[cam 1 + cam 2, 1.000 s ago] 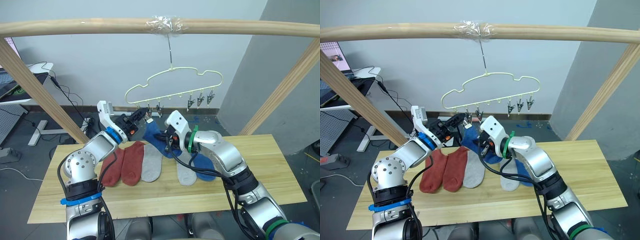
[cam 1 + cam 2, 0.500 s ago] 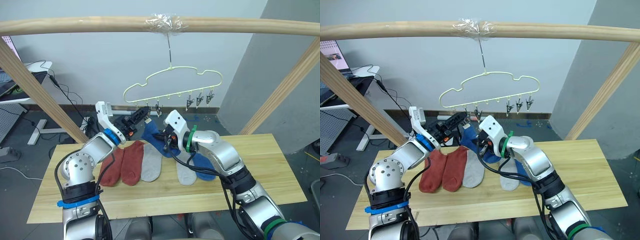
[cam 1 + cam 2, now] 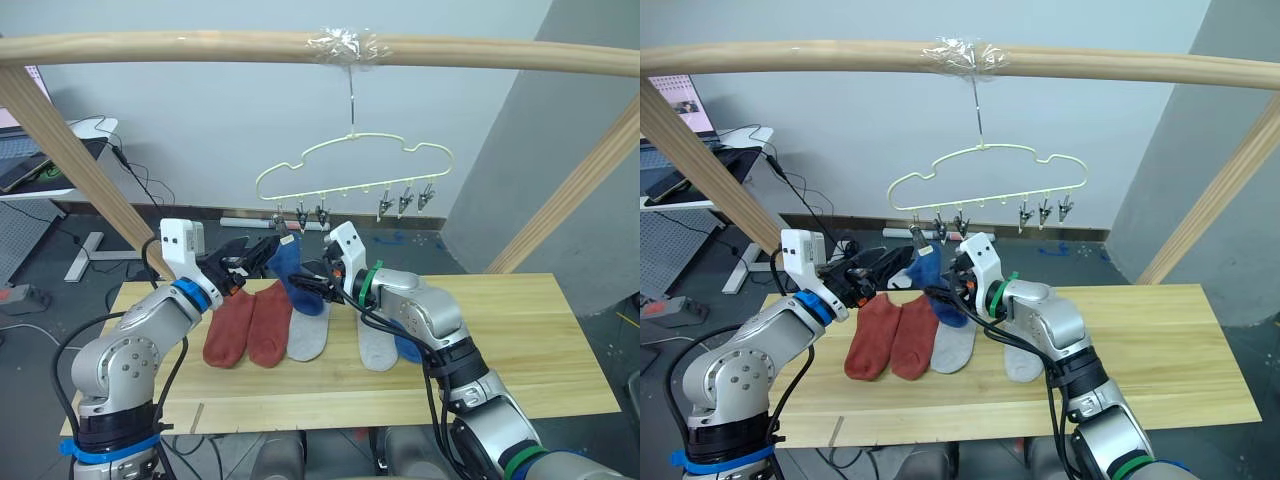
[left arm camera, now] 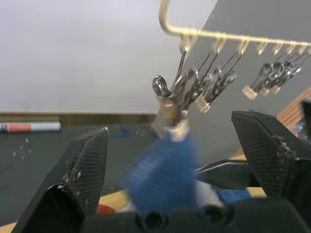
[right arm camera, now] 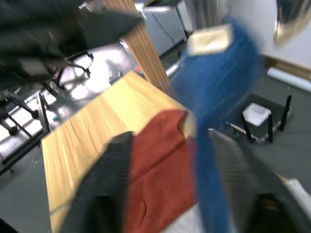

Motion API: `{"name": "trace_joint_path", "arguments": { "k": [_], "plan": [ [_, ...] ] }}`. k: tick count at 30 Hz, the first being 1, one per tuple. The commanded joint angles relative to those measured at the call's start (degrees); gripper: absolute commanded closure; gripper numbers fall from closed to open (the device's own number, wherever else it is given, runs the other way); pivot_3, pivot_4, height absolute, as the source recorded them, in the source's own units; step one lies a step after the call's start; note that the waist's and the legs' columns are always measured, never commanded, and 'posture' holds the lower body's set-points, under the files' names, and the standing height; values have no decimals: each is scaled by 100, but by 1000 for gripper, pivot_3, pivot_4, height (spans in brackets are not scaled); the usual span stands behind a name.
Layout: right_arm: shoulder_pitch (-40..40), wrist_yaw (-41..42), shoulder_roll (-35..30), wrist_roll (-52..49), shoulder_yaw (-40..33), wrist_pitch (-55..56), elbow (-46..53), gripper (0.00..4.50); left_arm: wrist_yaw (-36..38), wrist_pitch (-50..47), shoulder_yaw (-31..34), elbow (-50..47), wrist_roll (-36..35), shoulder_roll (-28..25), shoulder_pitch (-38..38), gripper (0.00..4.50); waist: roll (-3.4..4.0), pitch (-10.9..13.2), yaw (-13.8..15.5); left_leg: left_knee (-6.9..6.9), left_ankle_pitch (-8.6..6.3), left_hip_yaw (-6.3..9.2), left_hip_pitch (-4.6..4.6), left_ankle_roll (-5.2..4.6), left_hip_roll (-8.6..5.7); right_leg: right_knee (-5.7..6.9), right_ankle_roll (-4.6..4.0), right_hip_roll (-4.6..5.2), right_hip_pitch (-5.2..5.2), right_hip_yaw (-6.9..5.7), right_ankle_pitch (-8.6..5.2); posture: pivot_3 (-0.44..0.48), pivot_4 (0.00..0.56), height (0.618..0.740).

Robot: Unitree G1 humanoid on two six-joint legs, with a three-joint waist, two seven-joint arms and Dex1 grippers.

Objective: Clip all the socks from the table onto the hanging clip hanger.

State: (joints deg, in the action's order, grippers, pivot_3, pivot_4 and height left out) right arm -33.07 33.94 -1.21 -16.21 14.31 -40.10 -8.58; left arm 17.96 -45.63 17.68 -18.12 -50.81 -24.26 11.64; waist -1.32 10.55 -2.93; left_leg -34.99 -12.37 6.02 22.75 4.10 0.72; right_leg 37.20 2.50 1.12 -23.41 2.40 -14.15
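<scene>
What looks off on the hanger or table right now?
Nothing damaged. The clip hanger hangs tilted, its left end lower, where one blue sock dangles from the leftmost clip, while the other clips hold nothing. The remaining socks lie in a tidy row on the table.

Left gripper fingers spread wide; both arms raised.

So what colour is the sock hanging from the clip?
Blue: the short knit sock shows best in the left wrist view.
</scene>
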Motion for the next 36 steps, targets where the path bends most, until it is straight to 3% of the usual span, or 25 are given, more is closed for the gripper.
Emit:
{"name": "trace_joint_path", "arguments": {
  "k": [1,2,12,15,20,26,36],
  "plan": [
    [103,50,-231,98,-81,203,108,401,235,325,-339,-311,247,90,-40,38,-2,-3,17,0,0,0,0,0,0,0,0,0,0,0,0,-28,104,740],
    [136,51,-299,109,-94,229,113,50,260,376,-406,-309,295,114,-42,38,-2,-3,19,0,0,0,2,0,0,-2,0,0,0,0,0,-32,104,740],
    [1323,-328,-1634,529,-623,790,1605,20,754,1576,-1317,84,1497,422,-16,38,3,-25,-56,-5,0,-10,-1,0,-1,3,2,0,-1,9,1,-91,88,740],
    [1556,-504,-1733,543,-802,869,1986,0,884,2006,-1372,302,1765,557,37,632,0,-43,-84,-6,0,-13,-5,0,-1,8,5,-1,0,11,-1,-97,88,740],
    [1747,-563,-1739,362,-1012,774,2697,0,592,2854,-1586,727,2651,815,207,2210,1,-48,-158,-20,1,-19,-12,-2,-1,30,14,-2,1,18,-5,-108,92,740],
    [1837,-419,-1581,1,-1073,1081,3233,0,109,3624,-1527,1362,3256,1280,504,2210,-3,-64,-189,-53,1,-17,-14,-2,-2,56,24,-2,7,19,-10,-85,94,740],
    [1626,-416,-1469,-137,-793,1102,3634,0,-63,4389,-1294,2435,3543,1512,1094,2210,-4,-63,-188,-101,7,-14,-14,-12,-4,75,37,-6,19,22,12,-101,128,740]
  ]
}}
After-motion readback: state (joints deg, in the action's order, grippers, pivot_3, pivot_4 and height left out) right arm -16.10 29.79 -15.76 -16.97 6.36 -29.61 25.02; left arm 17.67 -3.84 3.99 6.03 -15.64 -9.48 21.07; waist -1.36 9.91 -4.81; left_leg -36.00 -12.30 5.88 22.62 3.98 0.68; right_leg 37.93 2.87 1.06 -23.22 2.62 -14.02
